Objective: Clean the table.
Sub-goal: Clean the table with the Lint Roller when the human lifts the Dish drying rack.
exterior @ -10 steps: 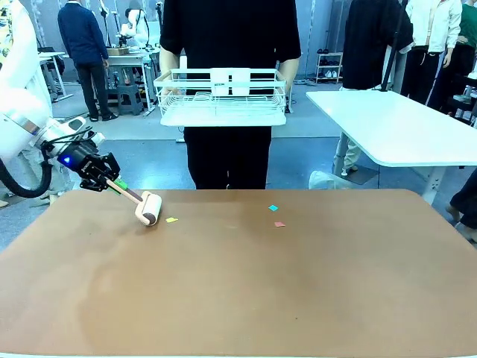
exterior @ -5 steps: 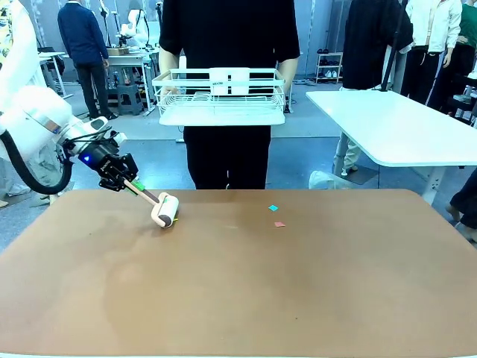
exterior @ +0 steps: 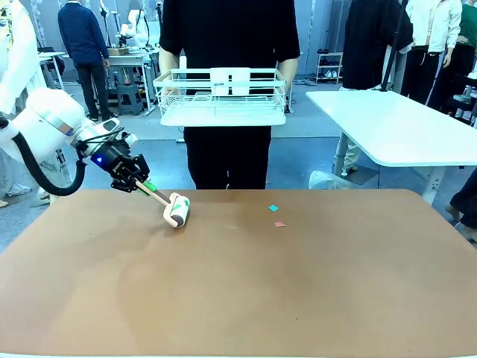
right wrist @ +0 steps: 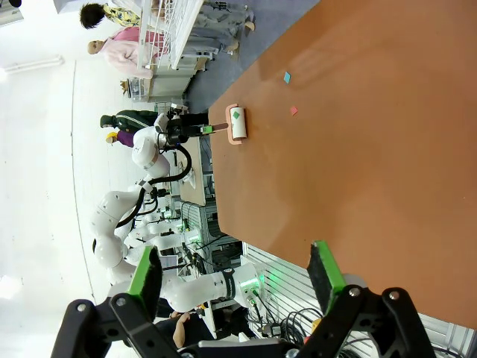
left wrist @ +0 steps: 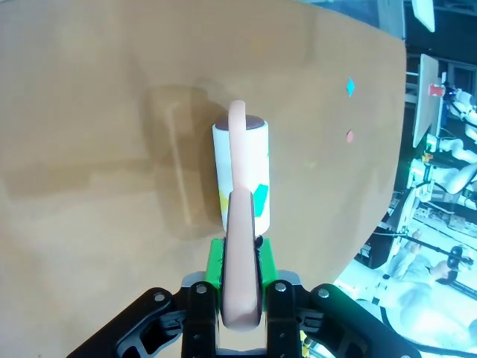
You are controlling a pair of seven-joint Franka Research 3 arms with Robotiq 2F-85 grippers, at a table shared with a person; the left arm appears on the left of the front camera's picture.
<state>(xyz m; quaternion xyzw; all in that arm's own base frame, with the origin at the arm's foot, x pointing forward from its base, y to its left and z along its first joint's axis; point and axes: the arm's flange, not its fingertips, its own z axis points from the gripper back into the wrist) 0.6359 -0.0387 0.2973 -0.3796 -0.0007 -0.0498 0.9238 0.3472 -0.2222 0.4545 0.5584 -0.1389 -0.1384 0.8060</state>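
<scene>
My left gripper (exterior: 139,182) is shut on the pale handle of a lint roller (exterior: 177,209), whose white head rests on the terracotta table (exterior: 238,291) near its far left edge. In the left wrist view the handle runs between the green pads of the left gripper (left wrist: 240,262), and the lint roller (left wrist: 250,175) carries small yellow and teal scraps. A cyan scrap (exterior: 273,208) and a red scrap (exterior: 279,224) lie on the table to the roller's right. My right gripper (right wrist: 232,257) stands open above the table, holding nothing.
A person stands at the far side holding a white wire basket (exterior: 221,101) at waist height. A white-topped table (exterior: 402,127) stands at the back right. The near and right parts of the terracotta top are bare.
My left gripper has pushed the roller to the right along the far edge, over the yellow scrap. That scrap no longer lies on the table.
</scene>
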